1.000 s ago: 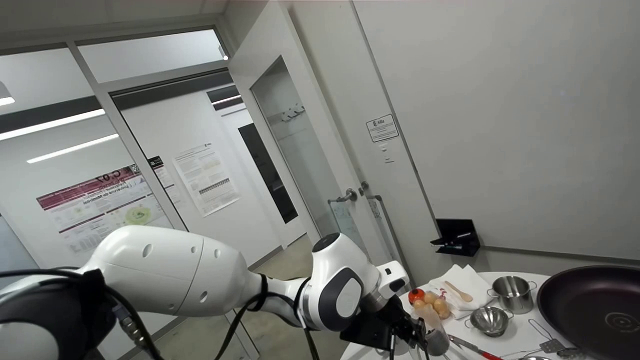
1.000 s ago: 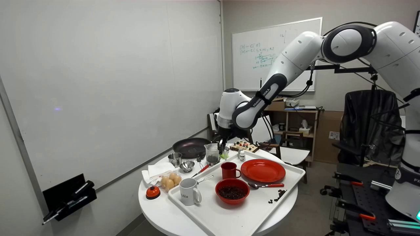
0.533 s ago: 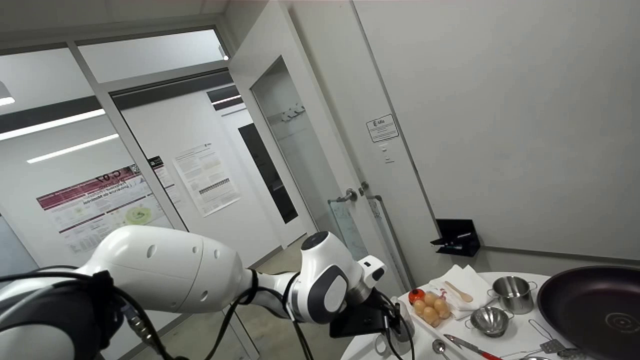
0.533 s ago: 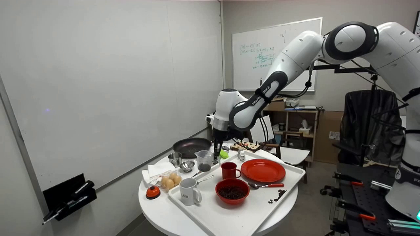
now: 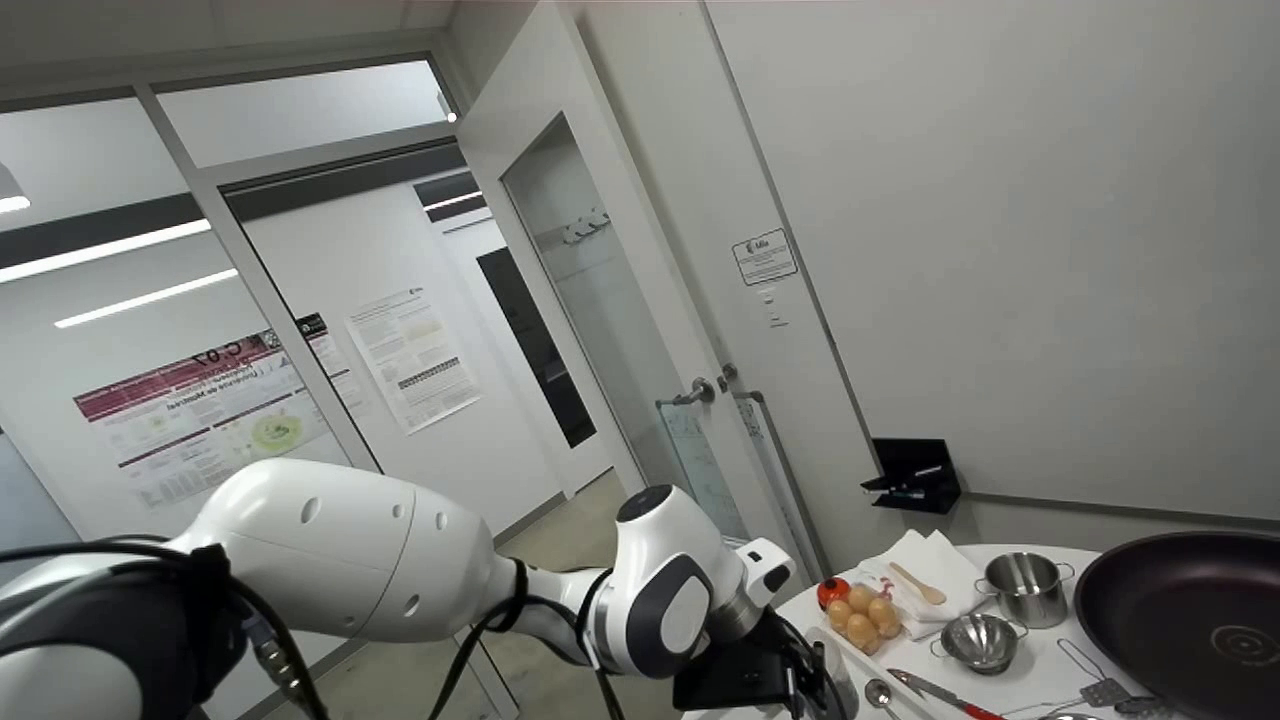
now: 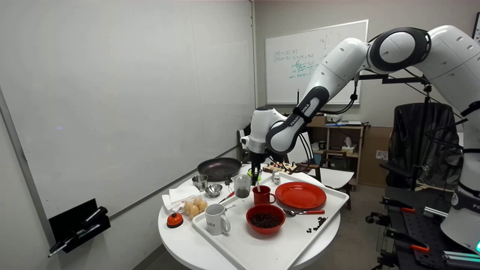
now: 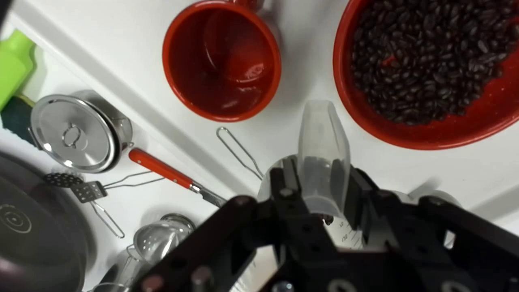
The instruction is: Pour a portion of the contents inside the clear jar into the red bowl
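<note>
The clear jar [image 6: 242,187] is a see-through measuring jug with dark contents low inside. In an exterior view it hangs roughly upright above the tray's far left edge, behind the red mug. My gripper [image 6: 256,178] is shut on its translucent handle [image 7: 322,162], between both fingers in the wrist view [image 7: 322,182]. The fingers and palm hide most of the jar there. The red bowl [image 6: 265,230] stands on the tray, holding dark beans. It fills the upper right of the wrist view [image 7: 434,142], apart from the jar. The arm partly hides the jar [image 5: 842,685] in an exterior view.
The white tray [image 6: 247,255] also bears a red mug [image 6: 261,197], a grey mug [image 6: 215,219], a red plate [image 6: 300,195], a spoon [image 6: 305,212] and spilled beans [image 6: 318,224]. Eggs [image 6: 195,207], a red-handled knife [image 7: 162,168], a steel strainer [image 5: 982,645] and a dark pan [image 6: 219,168] lie beyond.
In the exterior view with the tray, the jar and gripper first shifted left and toward the camera, then back right and slightly lower. The jar stayed held. The bowl has not moved.
</note>
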Tool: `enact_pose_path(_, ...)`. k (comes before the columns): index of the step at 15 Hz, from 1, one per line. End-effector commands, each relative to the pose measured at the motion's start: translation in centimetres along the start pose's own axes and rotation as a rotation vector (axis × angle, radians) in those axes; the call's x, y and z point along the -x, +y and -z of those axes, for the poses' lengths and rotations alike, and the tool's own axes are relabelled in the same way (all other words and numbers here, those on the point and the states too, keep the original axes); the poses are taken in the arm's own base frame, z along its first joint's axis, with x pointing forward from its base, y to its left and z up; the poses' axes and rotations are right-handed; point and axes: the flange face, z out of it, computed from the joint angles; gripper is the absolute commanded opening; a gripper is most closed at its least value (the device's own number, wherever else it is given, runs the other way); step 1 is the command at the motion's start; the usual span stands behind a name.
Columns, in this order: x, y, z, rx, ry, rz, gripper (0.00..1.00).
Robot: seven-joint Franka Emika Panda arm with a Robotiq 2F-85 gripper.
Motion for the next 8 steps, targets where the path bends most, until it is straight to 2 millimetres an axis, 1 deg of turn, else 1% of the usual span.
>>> enact_pose_path(1, 1.8, 0.1, -0.8, -0.029, -0.03, 0.004, 0.07)
enact_pose_path(5, 3.1, 0.0, -0.8, -0.072, -0.027, 0.008, 0.07)
enact_pose_path(7, 3.7, 0.1, -0.1, -0.075, -0.017, -0.002, 0.07)
enact_pose_path(8, 4.1, 0.1, 0.8, -0.063, -0.012, -0.012, 0.07)
